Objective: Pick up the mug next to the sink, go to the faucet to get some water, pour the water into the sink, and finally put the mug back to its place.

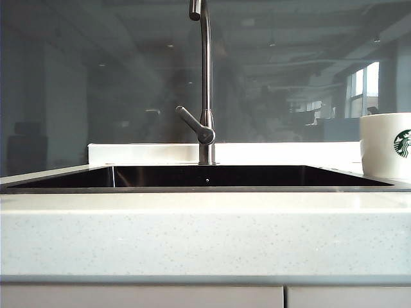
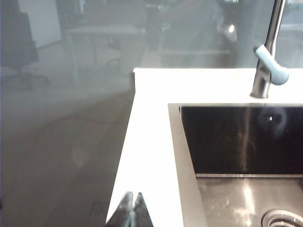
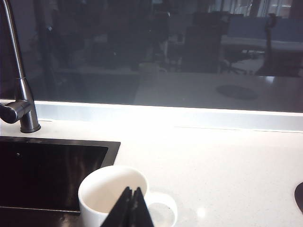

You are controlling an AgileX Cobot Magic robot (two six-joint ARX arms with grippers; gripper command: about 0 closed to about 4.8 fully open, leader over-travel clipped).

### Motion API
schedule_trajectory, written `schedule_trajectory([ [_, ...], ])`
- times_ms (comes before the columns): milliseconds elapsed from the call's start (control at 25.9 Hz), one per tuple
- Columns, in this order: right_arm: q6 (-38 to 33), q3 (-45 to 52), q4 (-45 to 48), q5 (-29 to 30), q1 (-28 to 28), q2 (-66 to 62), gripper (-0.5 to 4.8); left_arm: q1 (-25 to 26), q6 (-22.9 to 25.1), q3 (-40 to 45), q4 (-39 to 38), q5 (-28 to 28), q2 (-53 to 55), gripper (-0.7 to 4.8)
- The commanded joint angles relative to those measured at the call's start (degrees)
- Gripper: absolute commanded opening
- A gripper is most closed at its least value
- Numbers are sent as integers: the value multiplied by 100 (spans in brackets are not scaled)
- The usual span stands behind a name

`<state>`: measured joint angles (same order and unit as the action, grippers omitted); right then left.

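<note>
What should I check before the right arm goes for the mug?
1. Mug upright on the counter beside the sink: ok.
2. Handle reachable, facing away from the sink: ok.
3. Right gripper fingers open for a grasp: not ok, shut, above the mug rim.
4. Left gripper away from the mug: ok, nearly shut, over the counter at the sink's other end.
5. Faucet path free over the sink: ok.
6. Mug empty: cannot tell, its bottom is hidden.

The left gripper [image 2: 131, 210] shows only its dark fingertips, nearly together, with nothing to be seen between them; the right gripper [image 3: 129, 208] is closed, its two tips meeting in a point, empty
</note>
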<state>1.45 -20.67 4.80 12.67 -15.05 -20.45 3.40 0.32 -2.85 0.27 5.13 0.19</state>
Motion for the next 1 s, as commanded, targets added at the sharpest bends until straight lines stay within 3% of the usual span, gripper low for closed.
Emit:
schedule_trajectory([
  [39, -17, -17, 87, 15, -2, -2, -1, 0, -13, 138, 181, 2, 2, -3],
  [1005, -17, -20, 87, 15, -2, 0, -1, -24, -35, 227, 358, -127, 2, -3],
])
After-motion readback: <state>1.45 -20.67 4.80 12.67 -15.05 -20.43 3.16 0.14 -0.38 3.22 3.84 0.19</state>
